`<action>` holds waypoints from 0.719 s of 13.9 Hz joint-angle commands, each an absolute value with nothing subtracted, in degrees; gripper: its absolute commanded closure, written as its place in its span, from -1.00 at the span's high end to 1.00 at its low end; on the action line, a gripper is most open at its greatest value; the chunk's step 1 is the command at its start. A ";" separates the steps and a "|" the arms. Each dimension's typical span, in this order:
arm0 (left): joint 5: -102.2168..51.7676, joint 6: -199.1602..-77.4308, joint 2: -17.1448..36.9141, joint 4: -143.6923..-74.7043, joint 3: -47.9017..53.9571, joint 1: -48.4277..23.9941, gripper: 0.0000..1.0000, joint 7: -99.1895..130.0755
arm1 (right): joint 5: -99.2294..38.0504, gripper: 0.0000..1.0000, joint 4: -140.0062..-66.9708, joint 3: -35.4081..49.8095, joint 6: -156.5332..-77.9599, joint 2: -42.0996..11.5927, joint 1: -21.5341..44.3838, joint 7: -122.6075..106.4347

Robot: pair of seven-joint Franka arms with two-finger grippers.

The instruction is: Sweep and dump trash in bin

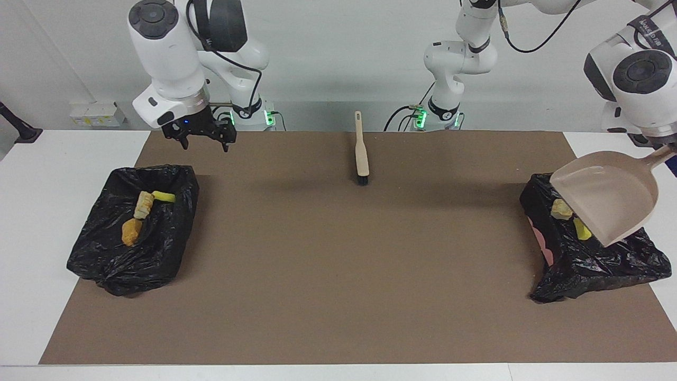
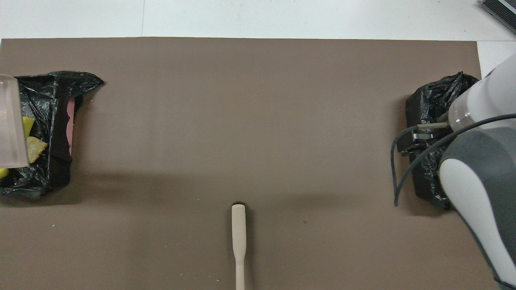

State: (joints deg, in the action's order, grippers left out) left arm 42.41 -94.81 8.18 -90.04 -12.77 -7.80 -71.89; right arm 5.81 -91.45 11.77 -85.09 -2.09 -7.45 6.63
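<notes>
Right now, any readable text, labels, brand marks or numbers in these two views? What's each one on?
Black lettering on the left arm's white wrist housing: there, but too small and tilted to read.
Pale box by the wall, at the right arm's end: marks on it, too blurred to read.
Nothing on the dustpan, brush or bin bags.
</notes>
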 commanded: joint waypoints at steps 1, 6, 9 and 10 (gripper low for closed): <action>32.21 -92.64 5.55 -92.97 -10.90 -7.56 -1.00 -61.39 | 5.89 1.00 -87.91 12.30 -83.85 -1.84 -8.35 5.36; 19.27 -89.65 4.31 -97.03 -2.39 -8.00 -1.00 -38.02 | 5.63 1.00 -86.92 11.78 -82.44 -1.67 -8.44 4.57; 12.76 -90.17 5.09 -96.94 3.93 -7.82 -1.00 -22.56 | 6.06 1.00 -86.75 11.16 -82.44 -1.67 -8.18 0.46; 11.09 -90.87 5.18 -97.03 5.78 -7.82 -1.00 -16.67 | 6.06 1.00 -86.75 10.73 -82.44 -1.67 -7.65 -0.26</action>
